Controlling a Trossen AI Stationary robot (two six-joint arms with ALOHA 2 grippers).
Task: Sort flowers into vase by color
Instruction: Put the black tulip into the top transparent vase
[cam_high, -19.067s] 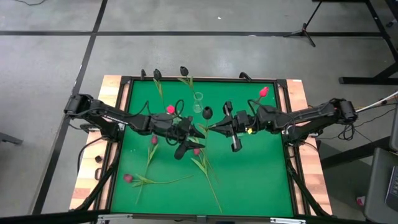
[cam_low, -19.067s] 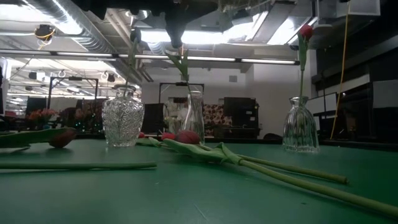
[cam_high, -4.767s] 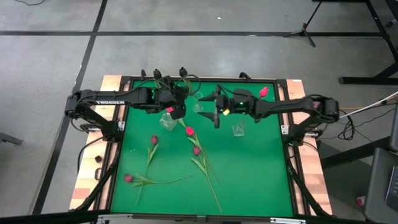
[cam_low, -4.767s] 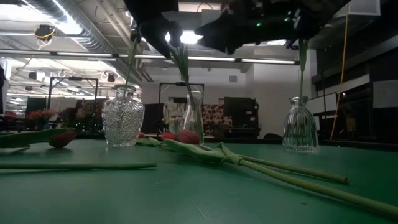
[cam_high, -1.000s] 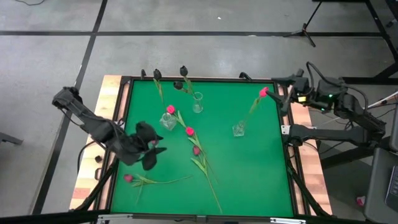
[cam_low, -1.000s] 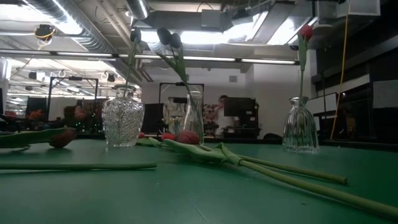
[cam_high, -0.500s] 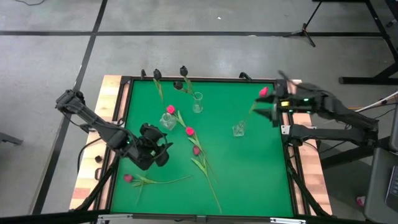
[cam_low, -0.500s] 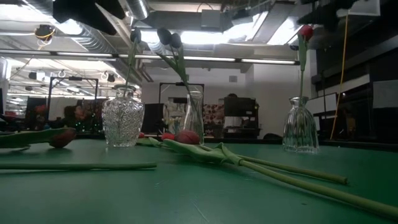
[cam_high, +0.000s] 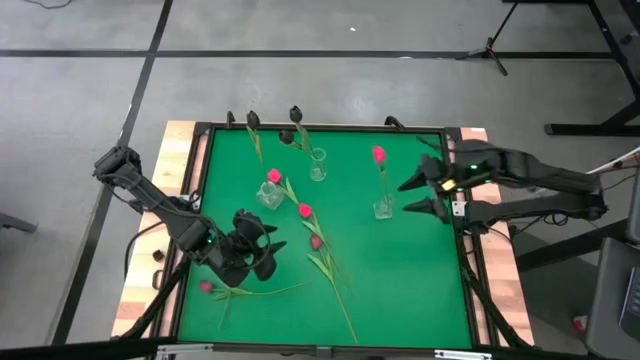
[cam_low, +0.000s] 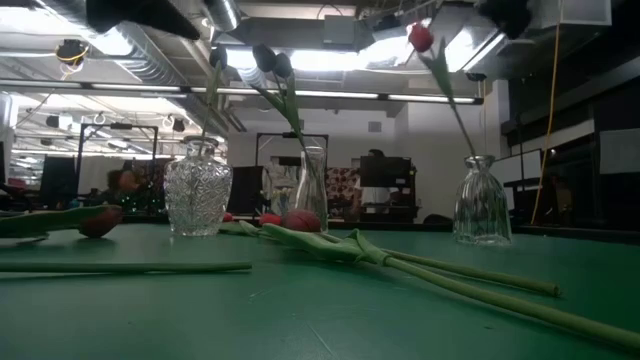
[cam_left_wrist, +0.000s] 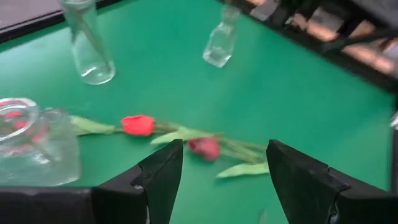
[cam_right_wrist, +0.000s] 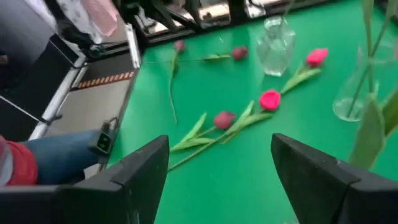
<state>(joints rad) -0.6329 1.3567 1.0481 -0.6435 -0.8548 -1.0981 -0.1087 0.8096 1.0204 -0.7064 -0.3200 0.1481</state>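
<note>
No writing legible. Bell-shaped vase (cam_high: 384, 208) holds one pink tulip (cam_high: 379, 154); slim vase (cam_high: 318, 166) holds dark tulips (cam_high: 291, 125). Both grippers' jaws gape wide, empty.

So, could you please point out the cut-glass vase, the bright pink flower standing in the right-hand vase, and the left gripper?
cut-glass vase (cam_low: 198, 200), low view, middle of its patterned body
bright pink flower (cam_high: 379, 154), high view, its head
left gripper (cam_high: 266, 256), high view, midway between its open fingertips

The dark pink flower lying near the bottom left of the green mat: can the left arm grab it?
Probably yes. The left gripper is open and hovers well above and right of that flower, which lies flat with only its own stem and leaves beside it. Nothing blocks the way; the right gripper is far off.
</note>
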